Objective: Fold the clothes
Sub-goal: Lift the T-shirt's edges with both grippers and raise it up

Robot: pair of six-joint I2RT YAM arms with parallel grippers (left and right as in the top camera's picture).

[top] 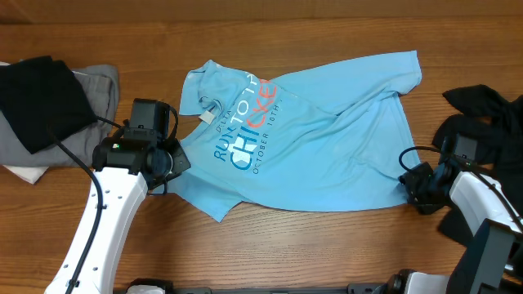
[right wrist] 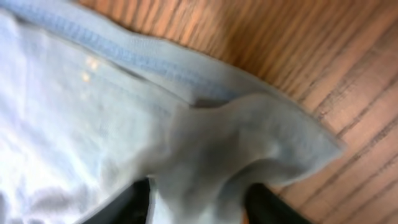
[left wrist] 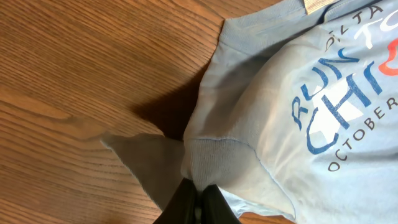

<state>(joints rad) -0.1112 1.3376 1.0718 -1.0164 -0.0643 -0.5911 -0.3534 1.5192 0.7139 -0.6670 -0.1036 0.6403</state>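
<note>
The light sky-blue T-shirt (top: 327, 139) lies spread and rumpled across the table's middle, with its red, white and teal lettering (top: 245, 122) facing up. My left gripper (top: 170, 161) is at the shirt's left sleeve. In the left wrist view it (left wrist: 199, 190) is shut on plain sleeve cloth by the shoulder seam. My right gripper (top: 413, 186) is at the shirt's lower right corner. In the right wrist view its fingers (right wrist: 202, 202) stand wide apart, with a bunched fold of the hem (right wrist: 249, 137) between them.
A black garment (top: 37, 98) lies on grey (top: 98, 86) and white (top: 24, 171) ones at the left edge. Another black garment (top: 490, 110) lies at the right edge, beside the right arm. Bare wood runs along the front.
</note>
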